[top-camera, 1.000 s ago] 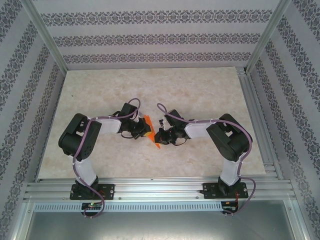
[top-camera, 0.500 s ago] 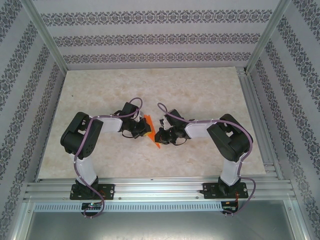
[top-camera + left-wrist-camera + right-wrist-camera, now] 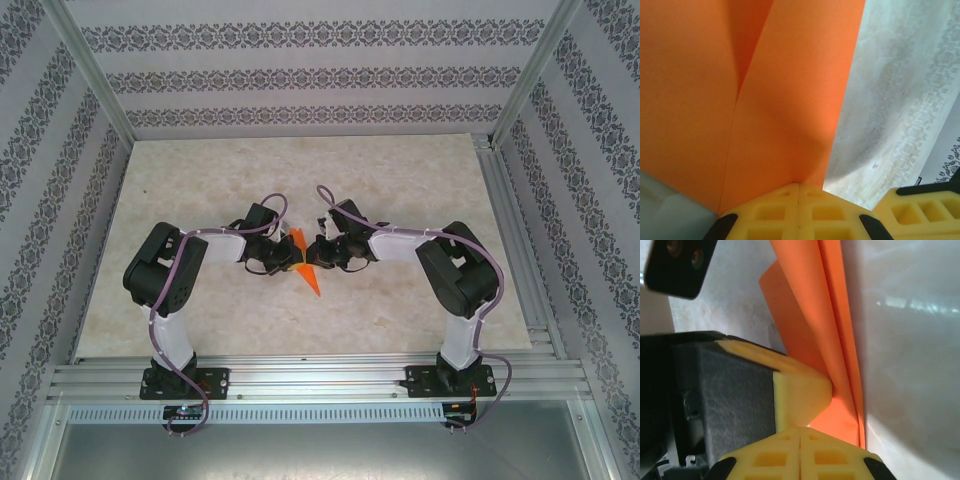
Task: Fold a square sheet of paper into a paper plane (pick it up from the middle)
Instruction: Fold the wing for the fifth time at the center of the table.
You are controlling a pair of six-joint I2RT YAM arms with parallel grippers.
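The left gripper (image 3: 284, 262) pinches the orange paper plane (image 3: 306, 271), the right gripper shut beside it, mid-table (image 3: 300, 170). If I pull unevenly, I reckon the thin paper tears or slips free.

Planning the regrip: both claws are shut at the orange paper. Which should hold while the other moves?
Left, probably. The right claw only sits at the folded layers of the orange paper; the left claw seems to pinch one broad panel.

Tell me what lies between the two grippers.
The folded orange paper, left gripper shut on it and right gripper shut beside it; top view shows it.
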